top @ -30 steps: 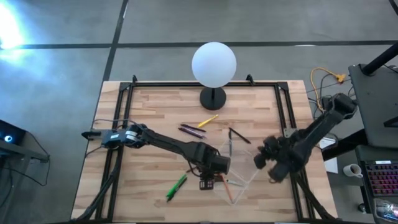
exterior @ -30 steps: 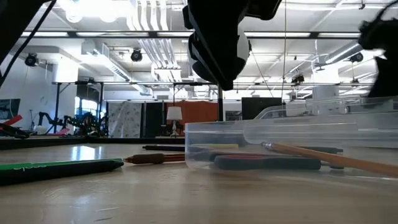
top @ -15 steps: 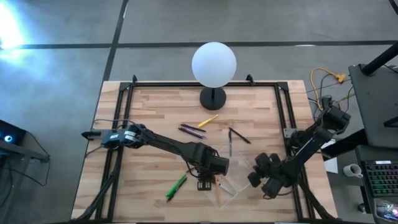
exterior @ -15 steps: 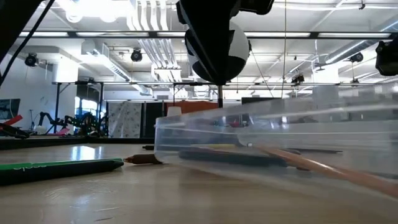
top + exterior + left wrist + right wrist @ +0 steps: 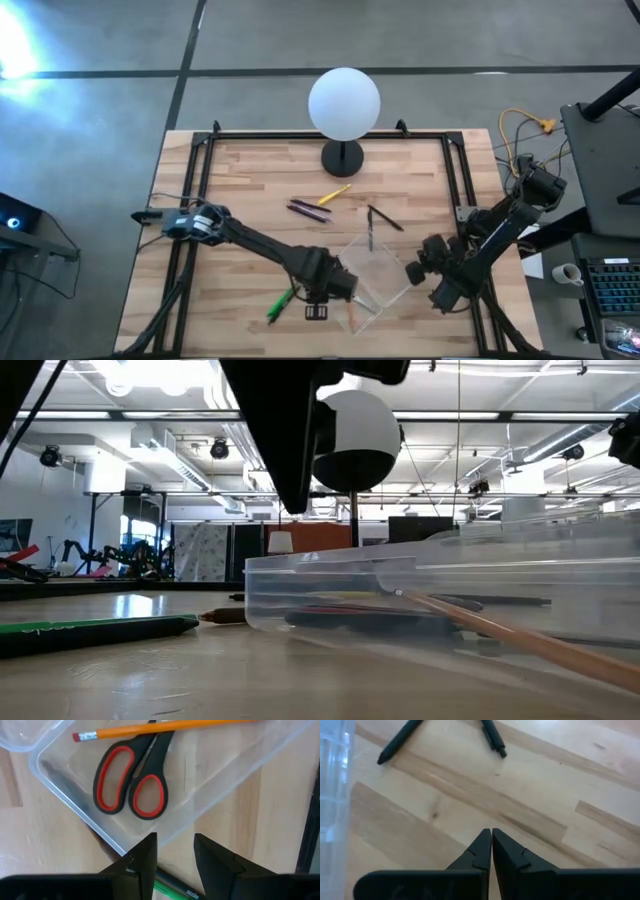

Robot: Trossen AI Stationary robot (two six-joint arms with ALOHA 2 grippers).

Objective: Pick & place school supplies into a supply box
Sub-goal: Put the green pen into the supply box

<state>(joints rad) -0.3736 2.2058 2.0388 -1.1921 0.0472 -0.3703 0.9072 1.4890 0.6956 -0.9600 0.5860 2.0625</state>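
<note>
The clear supply box point(image 5: 378, 280) sits cornerwise on the table's near middle. Inside lie the red-handled scissors point(image 5: 131, 785) and a yellow pencil point(image 5: 165, 726), whose tip end sticks out over the box's rim point(image 5: 520, 640). My left gripper point(image 5: 172, 854) is open and hovers over the box's near-left wall, between the box and the green marker point(image 5: 283, 300). My right gripper point(image 5: 491, 840) is shut, just right of the box point(image 5: 332, 795), over bare wood. Several dark pens point(image 5: 385, 218) and a yellow item point(image 5: 335, 194) lie farther back.
The white globe lamp point(image 5: 343, 105) stands on its black base at the far middle. Purplish pens point(image 5: 308, 210) lie left of centre, and a brown pen point(image 5: 225, 617) lies behind the marker point(image 5: 95, 630). Black rails run along both table sides.
The left gripper drew back from over the box toward the near-left, next to the green marker. The right gripper swung in toward the box, then eased back a little. The box slid toward the table's left and turned cornerwise, scissors and pencil riding along inside.
</note>
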